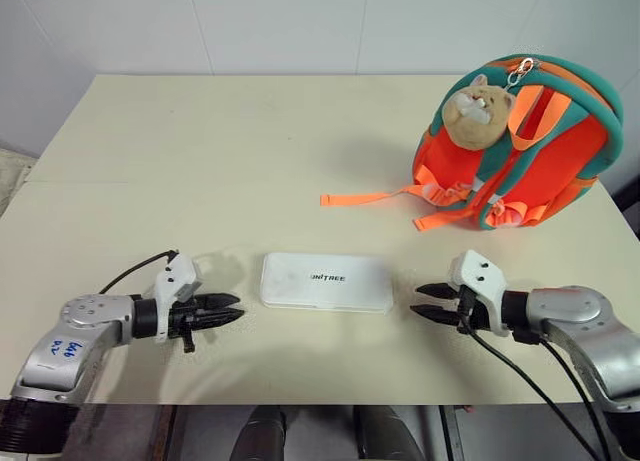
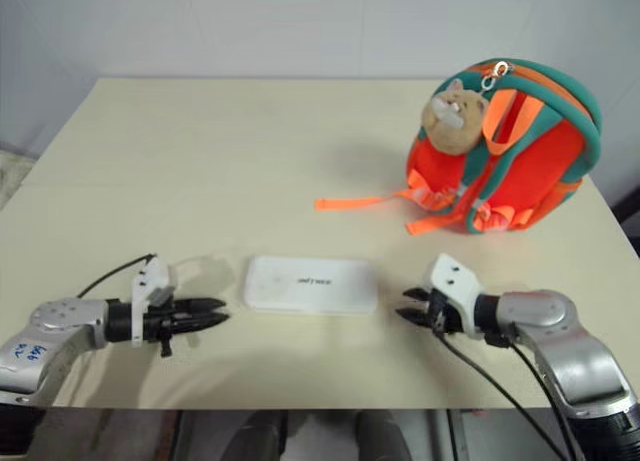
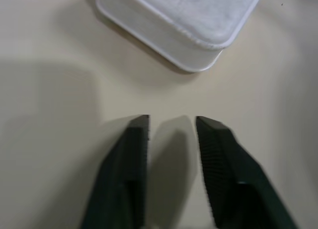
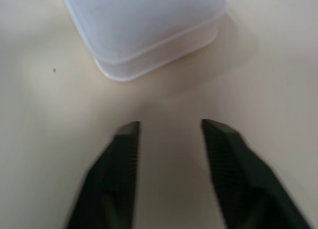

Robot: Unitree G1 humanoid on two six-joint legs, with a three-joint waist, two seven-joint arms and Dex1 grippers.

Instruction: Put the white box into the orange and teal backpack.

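Note:
The white box (image 1: pixel 326 281) lies flat near the table's front edge, dark lettering on its lid. My left gripper (image 1: pixel 236 309) is just off its left end, open, nothing between its fingers. My right gripper (image 1: pixel 420 300) is off its right end, also open and empty. Each wrist view shows a rounded corner of the box (image 3: pixel 189 25) (image 4: pixel 144 28) a short way beyond the parted fingertips (image 3: pixel 136 127) (image 4: pixel 218 129). The orange and teal backpack (image 1: pixel 525 146) stands at the back right with a tan plush hamster (image 1: pixel 476 109) on it.
The cream table (image 1: pixel 230 151) stretches bare behind the box. An orange strap (image 1: pixel 365 196) trails left from the backpack across the tabletop. The table's front edge runs just below both arms. A white wall stands behind the table.

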